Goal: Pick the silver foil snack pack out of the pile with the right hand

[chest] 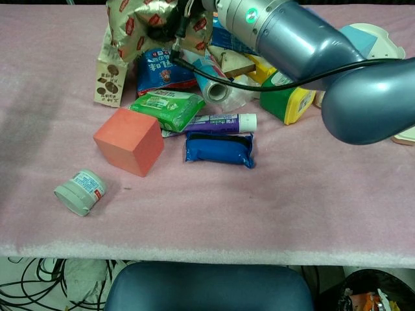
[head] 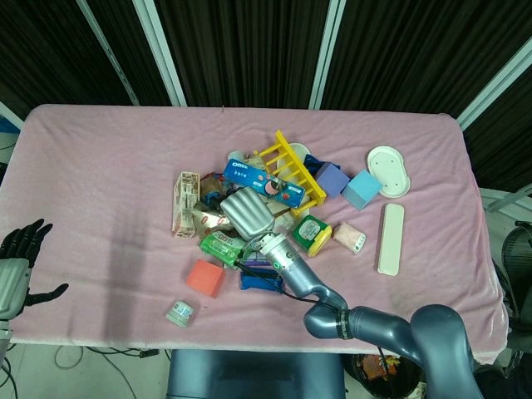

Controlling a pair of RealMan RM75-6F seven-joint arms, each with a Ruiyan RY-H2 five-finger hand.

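The silver foil snack pack (chest: 134, 24), crinkled with red labels, is raised above the pile at the top left of the chest view. My right hand (head: 247, 213) grips its right end, fingers wrapped over the foil. In the head view only an edge of the foil pack (head: 208, 219) shows left of the hand. The right forearm (chest: 292, 39) crosses the pile's top. My left hand (head: 17, 259) hangs off the table's left front corner, fingers apart and holding nothing.
A cracker box (chest: 107, 71) stands tipped on its edge beside a blue snack bag (chest: 162, 68). In front lie a green pack (chest: 167, 108), orange cube (chest: 128, 140), blue pouch (chest: 219, 148) and small jar (chest: 80, 192). A yellow rack (head: 289, 170) and white dish (head: 388, 170) sit behind.
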